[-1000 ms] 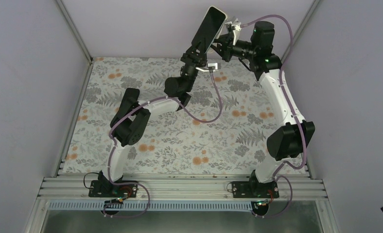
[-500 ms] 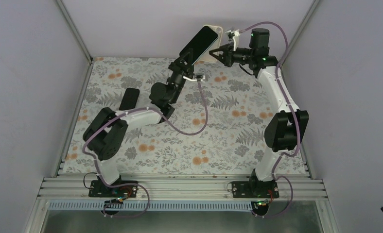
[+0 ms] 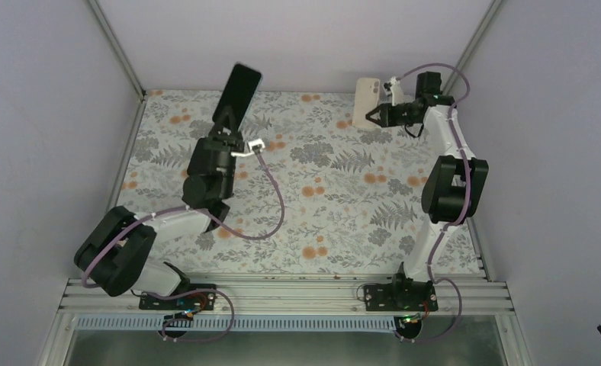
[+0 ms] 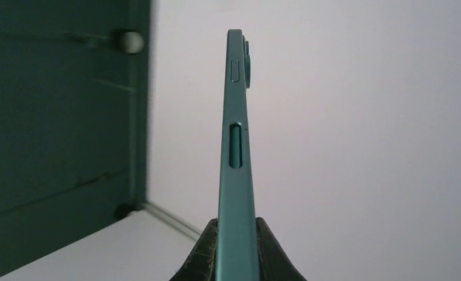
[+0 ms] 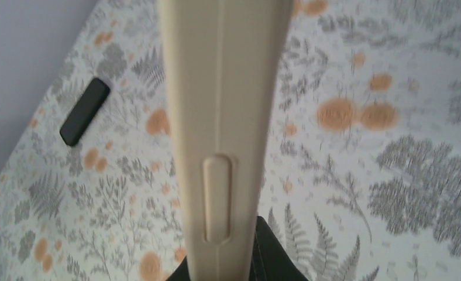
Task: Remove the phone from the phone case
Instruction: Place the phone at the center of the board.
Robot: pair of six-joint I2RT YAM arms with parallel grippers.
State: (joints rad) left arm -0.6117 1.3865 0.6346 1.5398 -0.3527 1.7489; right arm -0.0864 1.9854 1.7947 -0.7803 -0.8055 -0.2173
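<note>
The desk (image 3: pixel 335 206) is covered by a matte cloth printed with grey ferns and orange blossoms. Plain pale lilac walls close it in on three sides, and ribbed aluminium rails (image 3: pixel 282 293) run along its near edge. A small flat black bar (image 5: pixel 85 111) with rounded ends lies on the cloth, seen from the right wrist towards 10 o'clock.

The phone (image 3: pixel 236 91) is bare, out of the case (image 3: pixel 367 103) and well apart from it. It is a thin slab with a glossy black face, raised above the desk's 11 o'clock area and leaning towards 1 o'clock. The left pincer (image 3: pixel 223 130) is closed on its lower end. Edge-on from the left wrist, its side is smooth teal metal with an oblong button, a short switch and a camera bump near the top.

The case is cream, soft-looking and rounded at the corners, with a camera cut-out near its top. It is held in the air above the desk's 1 o'clock area. The right pincer (image 3: pixel 372 116) is clamped on its lower part. From the right wrist its edge shows a moulded oblong button cover.
</note>
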